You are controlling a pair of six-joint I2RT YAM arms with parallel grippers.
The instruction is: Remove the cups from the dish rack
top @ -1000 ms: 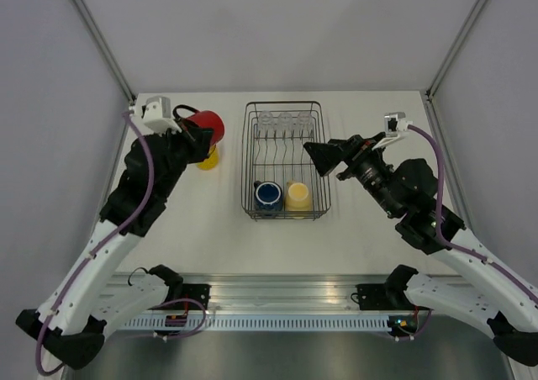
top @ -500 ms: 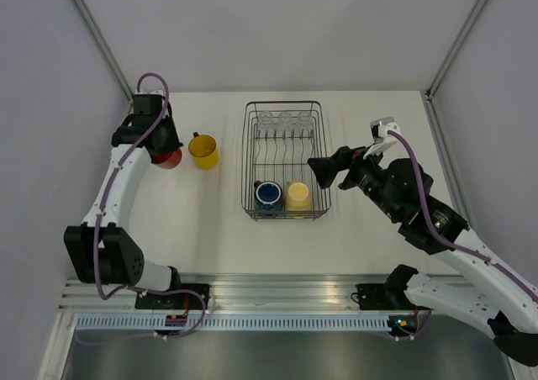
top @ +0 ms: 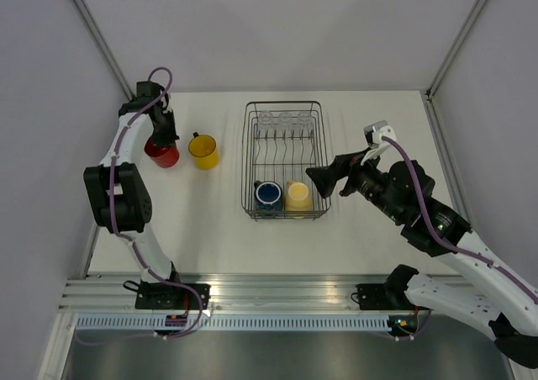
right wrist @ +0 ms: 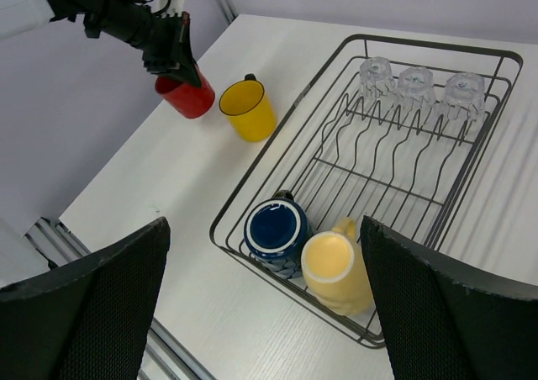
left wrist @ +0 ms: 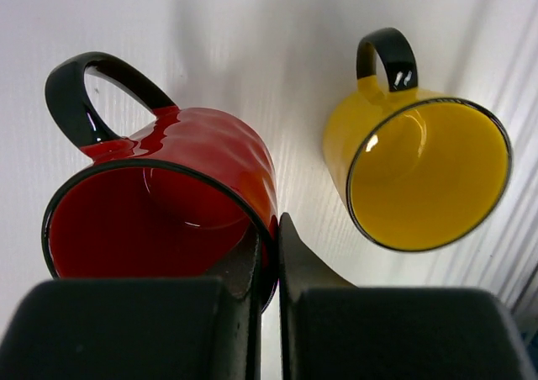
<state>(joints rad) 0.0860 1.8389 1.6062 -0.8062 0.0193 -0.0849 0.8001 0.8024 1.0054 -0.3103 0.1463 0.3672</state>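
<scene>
We see a white table [top: 210,229] between grey walls [top: 277,27]. Our left gripper [left wrist: 267,233] pinches the red mug [top: 166,155] beside the yellow mug [top: 203,150] — our right gripper [top: 319,181] gapes empty near the rack [top: 286,115].

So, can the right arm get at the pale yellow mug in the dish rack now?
Probably yes. The open right gripper hangs beside the dish rack's near right corner, where the pale yellow mug stands upside down with nothing over it.

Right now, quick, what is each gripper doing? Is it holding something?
Left gripper: closed on the rim of the red mug.
Right gripper: open, holding nothing.
</scene>
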